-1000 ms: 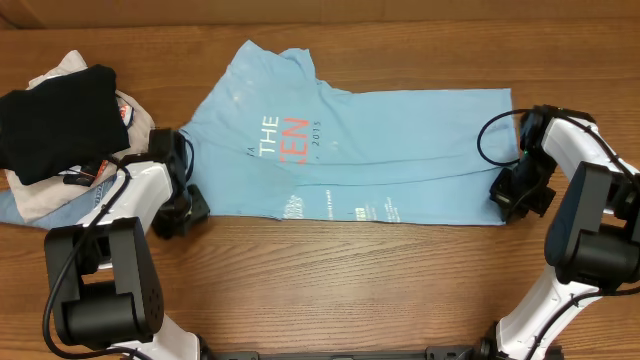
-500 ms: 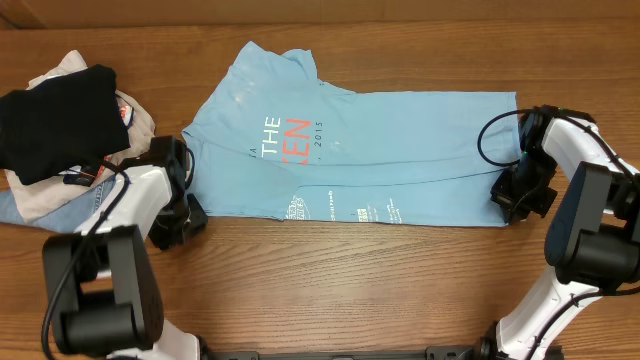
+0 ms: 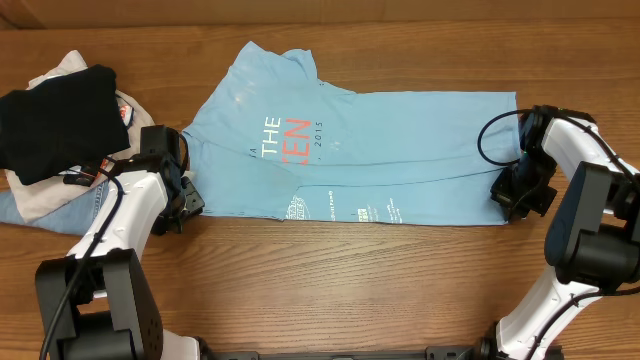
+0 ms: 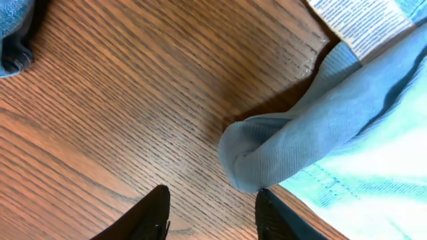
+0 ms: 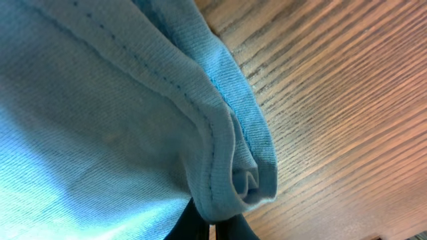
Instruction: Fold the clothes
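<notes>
On the wooden table (image 3: 340, 290) the T-shirt (image 3: 400, 150) lies spread, light and limp, best pinched at its corners: our right gripper (image 3: 518, 193) clamps one, our left gripper (image 3: 188, 200) gapes empty beside another.

I see a wooden table (image 3: 380, 290) with strong grain, evenly lit. Beyond the table's far edge runs a paler tan strip (image 3: 420, 8); I cannot tell what it is.
</notes>
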You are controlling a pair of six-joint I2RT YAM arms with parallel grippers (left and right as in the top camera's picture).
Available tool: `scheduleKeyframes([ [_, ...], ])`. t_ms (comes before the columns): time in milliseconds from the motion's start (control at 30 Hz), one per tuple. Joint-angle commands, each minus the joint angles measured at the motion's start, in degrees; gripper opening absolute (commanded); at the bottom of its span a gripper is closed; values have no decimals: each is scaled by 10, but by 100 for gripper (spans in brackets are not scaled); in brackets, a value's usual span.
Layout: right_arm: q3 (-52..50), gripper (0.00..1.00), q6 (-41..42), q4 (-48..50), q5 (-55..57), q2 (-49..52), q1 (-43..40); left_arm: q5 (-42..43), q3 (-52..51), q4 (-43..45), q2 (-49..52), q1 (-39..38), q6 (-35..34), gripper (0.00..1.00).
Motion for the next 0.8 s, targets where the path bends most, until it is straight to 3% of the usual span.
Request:
scheduleKeyframes([
  [0, -2, 4, 5, 2, 9, 2, -3, 2, -11, 13, 3, 2, 3, 45],
  [267, -2, 4, 5, 7, 9, 2, -3, 21, -53, 84, 3, 2, 39, 42],
  [433, -2, 4, 5, 8, 9, 2, -3, -18, -53, 106, 3, 2, 74, 18],
  [533, -2, 4, 5, 9, 9, 2, -3, -84, -53, 107, 3, 2, 74, 17],
  [767, -2, 4, 5, 11, 9, 2, -3, -175, -53, 101, 3, 2, 74, 4],
])
